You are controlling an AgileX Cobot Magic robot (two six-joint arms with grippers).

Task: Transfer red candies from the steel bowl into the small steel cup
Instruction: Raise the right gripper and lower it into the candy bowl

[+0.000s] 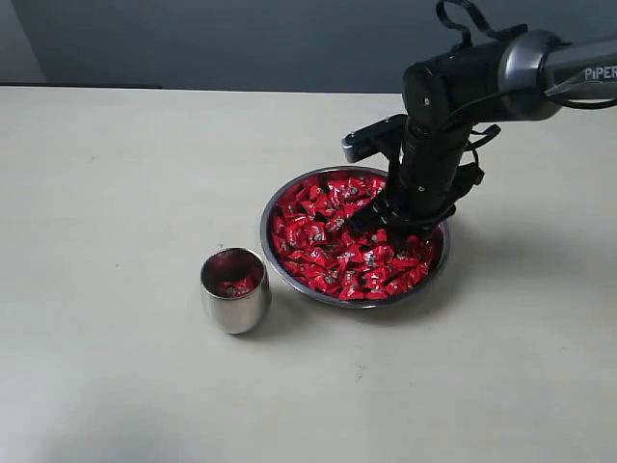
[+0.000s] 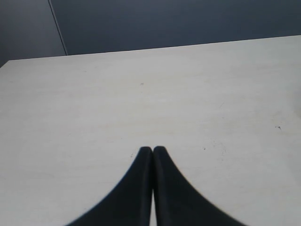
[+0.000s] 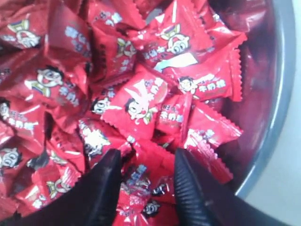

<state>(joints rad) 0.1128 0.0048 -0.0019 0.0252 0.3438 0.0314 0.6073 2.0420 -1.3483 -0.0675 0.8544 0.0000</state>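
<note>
The steel bowl (image 1: 273,210) sits right of centre, heaped with red candies (image 1: 333,253). My right gripper (image 1: 386,224) reaches down toward the heap at the bowl's far right side. Its two black fingers (image 3: 106,186) are open just over the pile, and a crumpled clump of red candies (image 3: 148,186) lies below the gap between them, not yet gripped. The bowl's rim (image 3: 277,122) runs close beside that gripper. The small steel cup (image 1: 233,301) stands upright to the left of the bowl, with a few red candies (image 1: 236,285) inside. My left gripper (image 2: 153,149) is shut over bare table and holds nothing.
The pale table (image 1: 116,174) spreads around the bowl and cup. A dark wall (image 1: 241,39) runs behind the table's far edge. The right arm (image 1: 482,82) comes in from the upper right, above the bowl.
</note>
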